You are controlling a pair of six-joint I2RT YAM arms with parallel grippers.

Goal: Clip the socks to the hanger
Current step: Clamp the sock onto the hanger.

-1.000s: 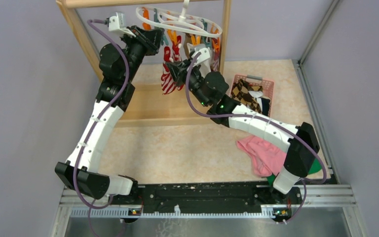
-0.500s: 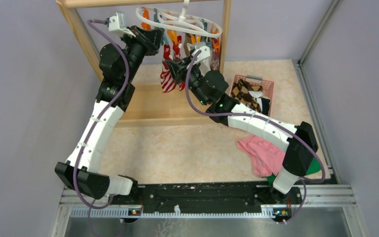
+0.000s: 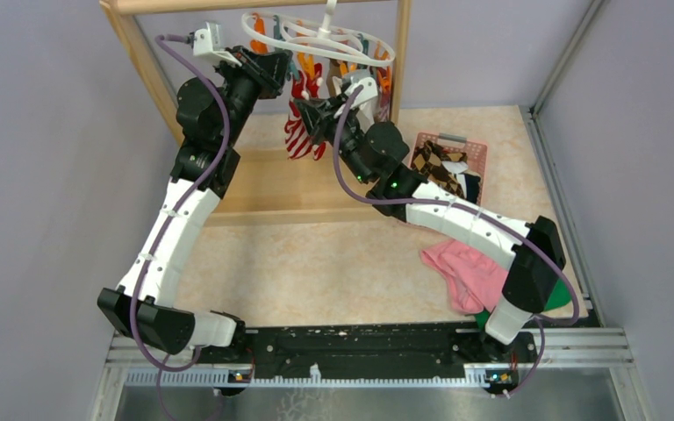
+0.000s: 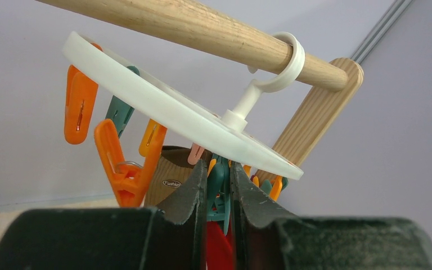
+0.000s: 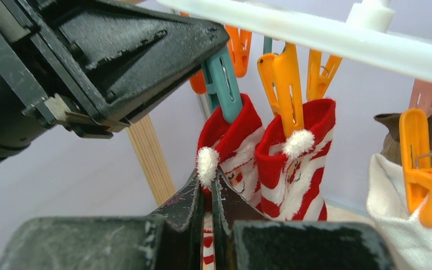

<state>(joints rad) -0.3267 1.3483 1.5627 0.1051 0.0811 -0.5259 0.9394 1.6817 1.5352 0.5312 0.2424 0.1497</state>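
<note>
Four socks hang on the hanger (image 4: 163, 107) already: a striped sock (image 5: 295, 163), a white sock, a brown sock and a reddish one. The left jaws squeeze a teal clip (image 5: 222, 84). The right jaws are shut on a second striped sock (image 5: 230, 140) and hold its red top right at that clip's mouth. I cannot tell if the clip bites it yet. More socks (image 3: 443, 167) lie in the basket (image 3: 450, 139) on the table (image 3: 316, 263), so I think a lot is left
</note>
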